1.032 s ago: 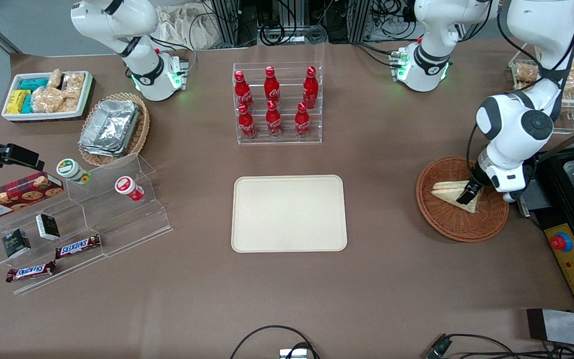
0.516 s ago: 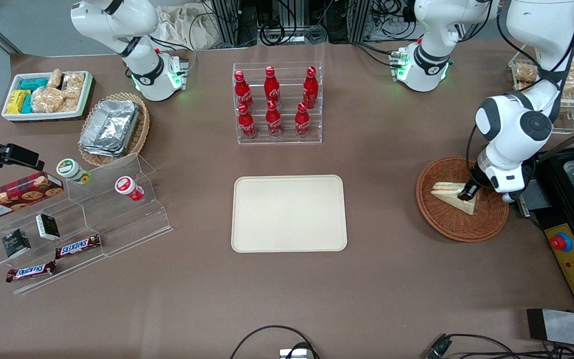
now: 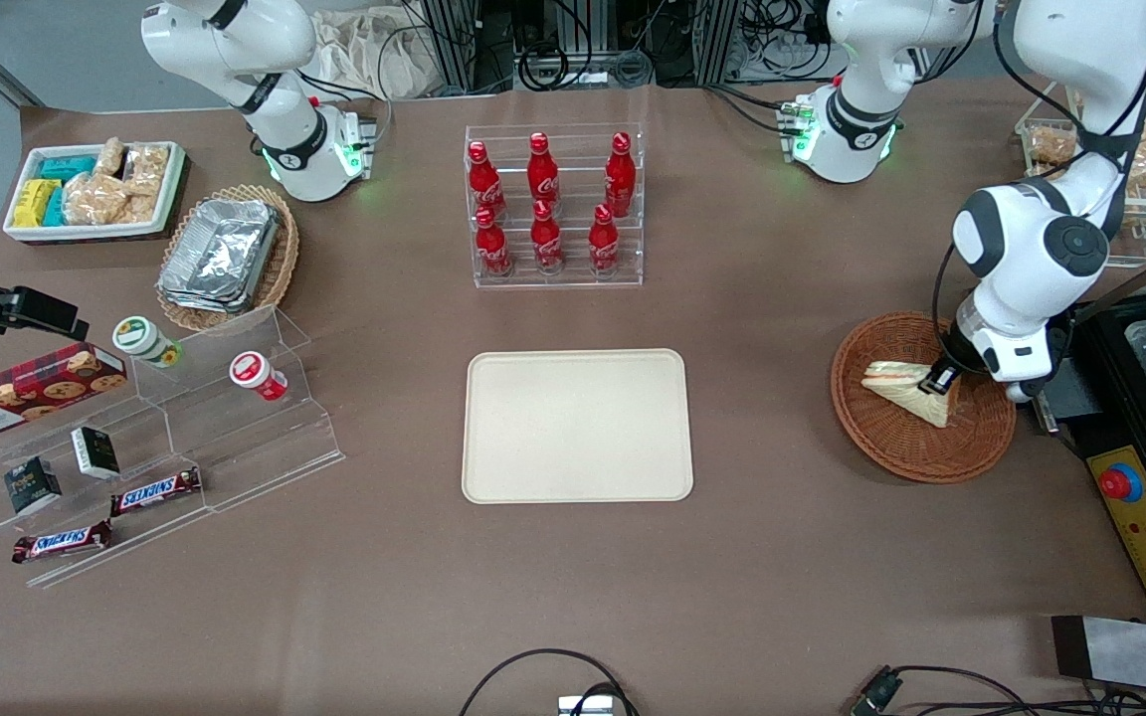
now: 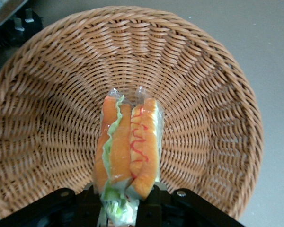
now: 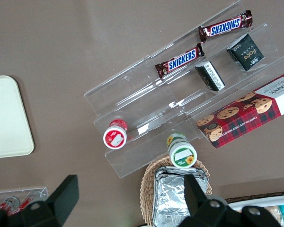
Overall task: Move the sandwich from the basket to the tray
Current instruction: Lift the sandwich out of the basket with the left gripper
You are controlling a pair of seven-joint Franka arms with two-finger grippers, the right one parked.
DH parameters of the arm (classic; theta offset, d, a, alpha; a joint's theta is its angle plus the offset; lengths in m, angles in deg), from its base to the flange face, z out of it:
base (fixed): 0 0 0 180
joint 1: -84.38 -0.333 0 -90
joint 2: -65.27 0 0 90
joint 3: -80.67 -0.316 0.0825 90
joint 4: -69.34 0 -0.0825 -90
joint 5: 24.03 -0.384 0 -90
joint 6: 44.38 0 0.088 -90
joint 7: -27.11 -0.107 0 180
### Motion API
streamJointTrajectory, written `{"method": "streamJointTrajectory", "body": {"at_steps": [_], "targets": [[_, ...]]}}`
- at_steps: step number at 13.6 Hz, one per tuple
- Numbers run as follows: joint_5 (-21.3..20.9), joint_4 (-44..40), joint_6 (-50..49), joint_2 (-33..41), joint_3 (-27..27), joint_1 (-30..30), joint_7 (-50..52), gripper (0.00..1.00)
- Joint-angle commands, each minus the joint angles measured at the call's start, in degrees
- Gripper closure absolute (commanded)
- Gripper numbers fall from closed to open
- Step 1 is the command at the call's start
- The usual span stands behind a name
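Gripping one end of the wrapped sandwich [image 3: 906, 388], the gripper [image 3: 939, 380] of the working arm stands over the round basket [image 3: 881, 443] toward that arm's end of the table. In the left wrist view the two black fingers [image 4: 149, 208] pinch the sandwich [image 4: 128, 153] from both sides, the cut edge facing the camera: pale orange bread, a ruffled green leaf and a red squiggle under glossy clear wrap. The basket [image 4: 217, 109] is shallow reddish-brown wicker, its ribs radiating from the floor to a thick braided rim. From the front, the pale triangular wedge lies over the basket floor with its point toward the tray; whether it touches the weave cannot be told.

The tray [image 3: 577, 426] is a flat cream-beige plastic rectangle with rounded corners and a low rim, lying well apart from the basket toward the parked arm's end, its surface bare. Plain brown tabletop [image 3: 762, 398] separates the two. A clear acrylic rack of red cola bottles [image 3: 553, 209] stands farther from the front camera than the tray. A dark control box with a red button [image 3: 1120, 484] lies just beside the basket.
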Motion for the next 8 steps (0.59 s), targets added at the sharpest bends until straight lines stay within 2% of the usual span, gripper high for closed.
{"method": "streamJointTrajectory", "body": {"at_steps": [1,3,6,8], "targets": [[-0.67,0.25,-6.13,6.73,0.24,0.36,-3.38,0.77],[-0.76,-0.36,-9.9,9.63,0.41,0.53,-6.98,0.77],[-4.7,-1.76,-16.14,12.98,1.29,0.54,-13.39,0.77],[-5.77,-3.69,-20.45,14.04,2.51,0.54,-17.17,0.77]]}}
